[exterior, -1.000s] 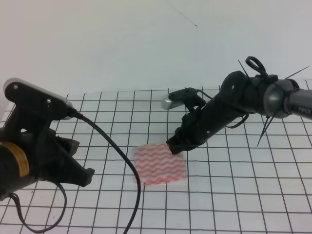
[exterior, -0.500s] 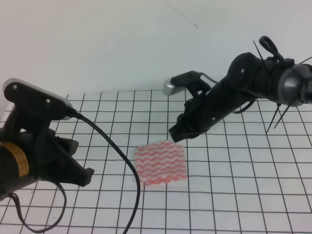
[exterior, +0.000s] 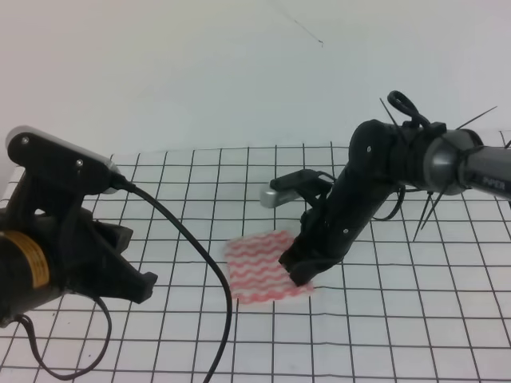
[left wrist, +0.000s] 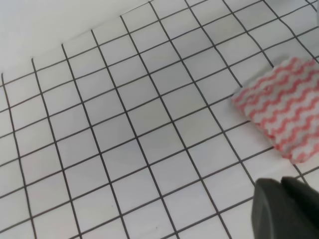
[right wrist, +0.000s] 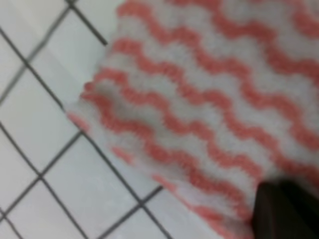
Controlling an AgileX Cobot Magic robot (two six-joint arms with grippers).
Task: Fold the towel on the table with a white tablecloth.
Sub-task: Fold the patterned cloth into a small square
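Gridded white tablecloth (exterior: 383, 319) bears the towel (exterior: 255, 267) under right jaws (exterior: 297, 270).

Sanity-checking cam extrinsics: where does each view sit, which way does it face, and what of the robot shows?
Exterior high: above and in front, looking down on the gridded table; both arms show, right gripper at the towel, left gripper apart.
Left wrist: on the left arm, angled down at the table; a dark finger tip bottom right.
Right wrist: very close over the towel; dark finger tip at its edge.
Shared: all three see the towel.
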